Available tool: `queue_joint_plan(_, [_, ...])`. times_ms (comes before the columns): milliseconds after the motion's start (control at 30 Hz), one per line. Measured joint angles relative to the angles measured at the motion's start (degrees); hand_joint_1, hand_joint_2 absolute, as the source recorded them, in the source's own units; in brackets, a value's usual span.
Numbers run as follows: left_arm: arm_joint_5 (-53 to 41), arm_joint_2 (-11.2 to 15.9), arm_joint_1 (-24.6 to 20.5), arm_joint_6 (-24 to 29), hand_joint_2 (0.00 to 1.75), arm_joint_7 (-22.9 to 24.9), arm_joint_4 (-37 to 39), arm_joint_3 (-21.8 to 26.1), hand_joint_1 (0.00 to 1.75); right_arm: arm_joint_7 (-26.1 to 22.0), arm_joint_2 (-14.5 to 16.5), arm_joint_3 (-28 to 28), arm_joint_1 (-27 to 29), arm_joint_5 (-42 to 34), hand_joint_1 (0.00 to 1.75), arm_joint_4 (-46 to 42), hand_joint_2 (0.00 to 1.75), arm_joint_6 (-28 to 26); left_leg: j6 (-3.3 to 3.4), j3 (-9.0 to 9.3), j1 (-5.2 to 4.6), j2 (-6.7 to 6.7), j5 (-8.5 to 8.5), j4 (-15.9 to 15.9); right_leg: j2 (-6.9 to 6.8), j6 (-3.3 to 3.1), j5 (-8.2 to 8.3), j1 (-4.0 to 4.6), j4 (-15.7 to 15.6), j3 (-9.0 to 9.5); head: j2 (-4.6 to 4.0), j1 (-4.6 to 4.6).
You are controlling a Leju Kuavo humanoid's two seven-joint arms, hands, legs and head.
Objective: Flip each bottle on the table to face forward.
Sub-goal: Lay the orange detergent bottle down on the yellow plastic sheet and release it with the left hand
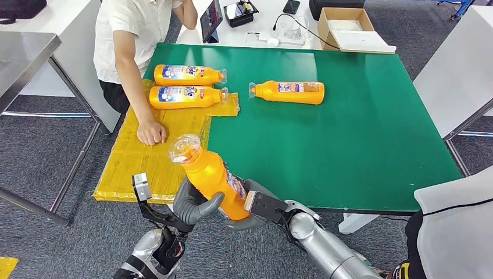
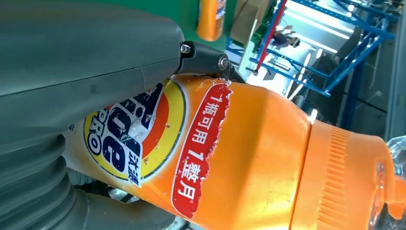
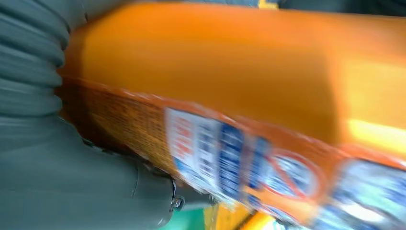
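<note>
Four orange detergent bottles are in play at a green-topped desk point(image 1: 360, 133). Three lie on their sides: two point(image 1: 189, 74) point(image 1: 186, 97) parallel at about 11 o'clock, labels up, on a yellow mat point(image 1: 139, 160) that covers the desk's left edge, and a third bottle point(image 1: 289, 92) alone on the green at 12 o'clock, cap pointing left. The held bottle point(image 1: 210, 179) is tilted in the air at the near edge, about 6 o'clock, its clear cap point(image 1: 185, 147) raised toward the mat. Only the left robot hand holds it: the left hand point(image 1: 195, 204) wraps its lower body from the left, the open right hand point(image 1: 256, 206) rests against its base from the right (finger positions are largely hidden behind the bottle). The left wrist camera shows its torn red-and-yellow front label point(image 2: 158, 139); the right wrist camera shows a blurred back label point(image 3: 230, 158), its print unreadable. One person point(image 1: 139, 35) sits at 10 o'clock, fist point(image 1: 151, 132) resting on the mat, head cut off by the frame. A second person point(image 1: 459, 232) is partly visible at 4 o'clock.
</note>
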Motion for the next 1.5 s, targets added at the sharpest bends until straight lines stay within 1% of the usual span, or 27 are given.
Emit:
queue_joint_plan(67, [-2.57,0.06,0.47,3.45,1.75,-0.28,-0.38,0.07,1.75,-1.02,0.2,-0.35,1.43,0.94,0.0,-0.92,1.75,-3.07,0.0,-0.01,0.0,-0.02,0.0,0.0,-0.01,-0.01,-0.01,0.0,0.0,-0.01,0.0,-0.01])
queue_joint_plan(100, [-5.15,0.1,0.82,6.37,1.75,-0.58,-0.84,0.13,1.75,-1.7,0.24,-0.73,2.57,2.14,0.0,-1.9,1.75,-5.67,0.0,-0.03,0.0,-0.03,0.0,0.0,-0.01,-0.01,-0.01,0.0,0.0,-0.02,0.0,0.01])
queue_joint_plan(200, [-17.64,0.19,2.31,18.27,1.75,-2.05,-3.53,0.43,1.75,-3.92,0.22,-2.7,7.24,6.67,0.0,-7.7,1.75,-15.43,-0.02,-0.09,0.0,0.0,-0.02,0.0,0.0,-0.01,-0.01,0.0,0.0,-0.08,0.0,0.01])
queue_joint_plan(267, [-25.18,0.37,3.43,24.84,1.75,-2.74,-5.97,0.87,1.75,-4.58,0.18,-4.36,10.7,8.09,0.0,-13.81,1.75,-18.91,-0.03,-0.14,0.0,0.01,-0.04,0.0,0.01,-0.02,-0.02,0.0,-0.01,-0.15,0.0,-0.01])
queue_joint_plan(333, [-28.46,0.6,4.28,27.23,1.75,-2.84,-8.13,1.3,1.75,-4.5,0.1,-5.63,13.28,8.63,0.0,-19.23,1.75,-19.53,-0.03,-0.16,0.0,0.0,-0.04,0.0,0.0,-0.02,-0.03,0.0,-0.01,-0.18,0.0,-0.01])
queue_joint_plan(433, [-29.82,0.7,5.12,28.09,1.75,-2.9,-10.31,1.5,1.75,-4.49,-0.04,-6.9,15.5,9.32,0.0,-24.49,1.75,-20.0,-0.03,-0.16,0.0,0.02,-0.04,-0.01,0.01,-0.03,-0.03,0.0,-0.01,-0.18,0.0,0.01])
queue_joint_plan(500, [-31.7,0.78,5.49,29.56,1.75,-3.1,-11.31,1.59,1.75,-4.95,-0.08,-7.68,16.62,10.57,0.0,-26.91,1.75,-21.5,-0.02,-0.14,0.0,0.03,-0.03,-0.01,0.01,-0.03,-0.02,0.0,-0.02,-0.17,0.0,0.01])
queue_joint_plan(633, [-39.32,1.08,5.57,35.72,1.75,-2.35,-12.74,2.23,1.75,-4.76,-0.29,-9.14,18.57,14.37,0.0,-31.04,1.75,-25.89,-0.02,-0.12,0.0,0.02,-0.02,-0.01,0.01,-0.02,-0.01,-0.01,-0.02,-0.14,0.0,0.01])
queue_joint_plan(700, [-41.1,1.19,4.91,36.86,1.75,-1.4,-12.7,2.66,1.75,-5.29,-0.4,-9.45,19.11,15.22,0.0,-32.12,1.75,-27.5,-0.02,-0.1,0.0,0.03,-0.02,-0.01,0.01,-0.02,0.0,0.0,-0.02,-0.14,0.0,0.01])
queue_joint_plan(767, [-43.35,1.33,3.7,37.95,1.75,-0.31,-12.02,2.86,1.75,-6.26,-0.37,-9.53,19.52,14.5,0.0,-32.97,1.75,-27.91,-0.02,-0.1,0.0,0.02,-0.01,-0.01,0.0,-0.02,0.0,0.0,-0.01,-0.13,0.0,0.01])
queue_joint_plan(867, [-52.7,1.53,0.7,43.03,1.75,2.79,-8.81,2.9,1.75,-6.79,-0.03,-9.46,19.81,12.58,0.0,-33.94,1.75,-26.62,-0.03,-0.09,0.01,0.03,0.0,-0.01,0.01,-0.02,0.0,0.0,0.0,-0.13,0.0,0.01])
queue_joint_plan(933, [-59.57,1.64,-1.96,46.42,1.75,5.11,-5.07,3.08,1.75,-6.83,0.33,-9.36,19.77,11.83,0.0,-34.11,1.75,-25.71,-0.04,-0.09,0.01,0.02,0.02,-0.01,0.0,-0.02,0.0,0.0,0.02,-0.12,0.0,0.01])
queue_joint_plan(1000, [-64.59,1.7,-4.77,48.41,1.75,7.21,-0.71,3.57,1.75,-6.84,0.68,-9.1,19.66,11.59,0.0,-34.11,1.75,-24.99,-0.04,-0.09,0.01,0.02,0.03,-0.01,0.0,-0.02,0.0,0.0,0.04,-0.12,0.0,0.01])
queue_joint_plan(1067, [-67.74,1.71,-7.65,49.52,1.75,9.05,4.01,4.36,1.75,-6.86,1.04,-8.72,19.44,11.28,0.0,-34.09,1.75,-24.17,-0.05,-0.08,0.01,0.03,0.04,-0.01,0.01,-0.02,0.01,0.0,0.04,-0.12,0.0,0.01])
queue_joint_plan(1133, [-69.02,1.67,-10.38,50.21,1.75,9.92,8.72,5.28,1.75,-6.87,1.39,-8.27,19.16,10.96,0.0,-34.03,1.75,-23.55,-0.07,-0.08,0.01,0.03,0.06,-0.01,0.01,-0.01,0.01,0.0,0.05,-0.12,0.0,0.01])
queue_joint_plan(1233, [-69.44,1.46,-13.42,50.69,1.75,10.45,14.5,6.61,1.75,-6.87,1.79,-7.64,19.01,10.71,0.0,-33.87,1.75,-23.1,-0.09,-0.09,0.01,0.02,0.07,-0.01,0.01,-0.01,0.01,0.0,0.06,-0.12,0.0,0.01])
queue_joint_plan(1300, [-70.93,1.32,-15.13,51.58,1.75,11.97,17.98,7.26,1.75,-6.87,1.96,-7.27,19.01,10.46,0.0,-33.72,1.75,-22.76,-0.09,-0.11,0.01,0.02,0.07,-0.01,0.0,-0.01,0.01,0.0,0.06,-0.14,0.0,0.01])
queue_joint_plan(1400, [-74.81,1.21,-18.26,52.87,1.75,15.54,23.72,7.98,1.75,-6.87,2.17,-6.86,19.0,9.96,0.0,-33.3,1.75,-22.3,-0.09,-0.12,0.01,0.01,0.07,-0.01,0.0,-0.01,0.01,0.0,0.06,-0.15,0.0,0.01])
queue_joint_plan(1500, [-79.77,1.15,-21.64,52.41,1.75,20.51,30.03,8.35,1.75,-6.87,2.44,-6.33,18.78,9.48,0.0,-32.61,1.75,-21.79,-0.09,-0.12,0.01,0.02,0.07,-0.01,0.01,-0.01,0.01,0.0,0.06,-0.15,0.0,0.01])
